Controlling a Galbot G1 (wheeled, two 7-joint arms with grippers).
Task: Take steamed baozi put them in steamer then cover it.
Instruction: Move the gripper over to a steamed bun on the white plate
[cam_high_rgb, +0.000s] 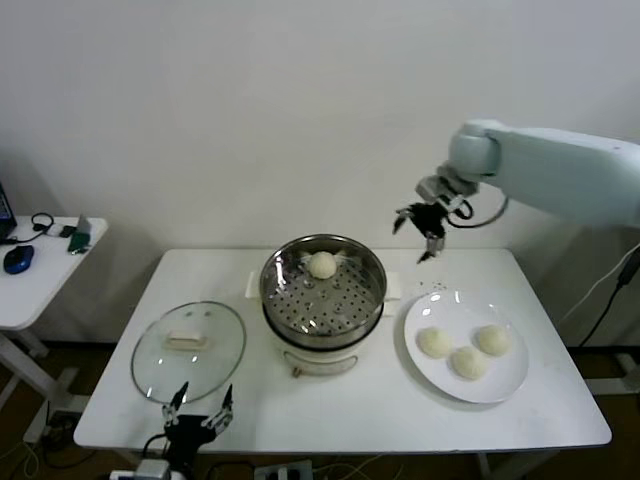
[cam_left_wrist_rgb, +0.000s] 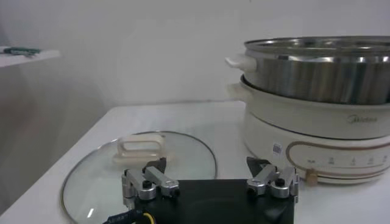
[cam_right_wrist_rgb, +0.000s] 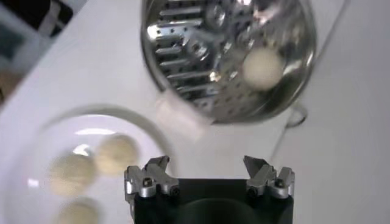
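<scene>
The right arm's black gripper, with silver metal fingertips, hangs high above the white table, its jaws spread wide with nothing between them. Below it sits the round shiny steel steamer with a perforated tray, holding one smooth cream-white steamed bun near the pot's wall. A cream-white handle tab sticks out from the steamer's side. Just beside that lies a flat round white plate carrying three more cream-white buns, grouped close together.
</scene>
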